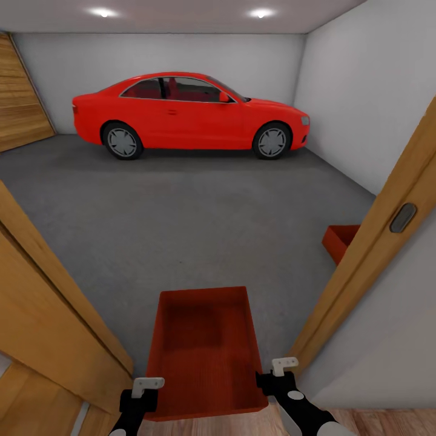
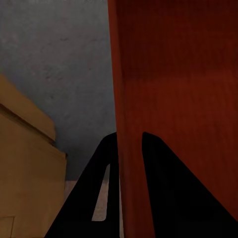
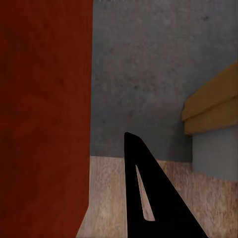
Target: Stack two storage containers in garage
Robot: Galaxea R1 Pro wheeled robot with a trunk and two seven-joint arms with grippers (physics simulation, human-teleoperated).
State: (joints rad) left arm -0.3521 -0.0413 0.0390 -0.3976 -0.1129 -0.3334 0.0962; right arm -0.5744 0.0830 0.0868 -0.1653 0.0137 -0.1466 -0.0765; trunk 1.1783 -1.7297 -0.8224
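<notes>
- The nearer storage container (image 1: 206, 354), an orange-red open tub with ribbed inner walls, is held up in the doorway between both arms, its long axis pointing into the garage
- The left gripper (image 1: 140, 395) is clamped on the tub's near left edge; in the left wrist view its two dark fingers (image 2: 163, 193) straddle the red wall (image 2: 163, 74), one on each side
- The right gripper (image 1: 280, 376) sits at the tub's near right corner; the right wrist view shows one dark finger (image 3: 144, 193) beside the red wall (image 3: 44, 114) (the other finger is hidden, so whether it grips cannot be told)
- The second container (image 1: 340, 241) rests on the grey concrete floor (image 1: 181, 212) at the right, partly behind the wooden door frame (image 1: 375, 230)
- A wooden door (image 1: 42, 297) flanks the left side
- A red car (image 1: 191, 115) stands side-on at the far pale wall, under two ceiling spotlights (image 1: 103, 12)
</notes>
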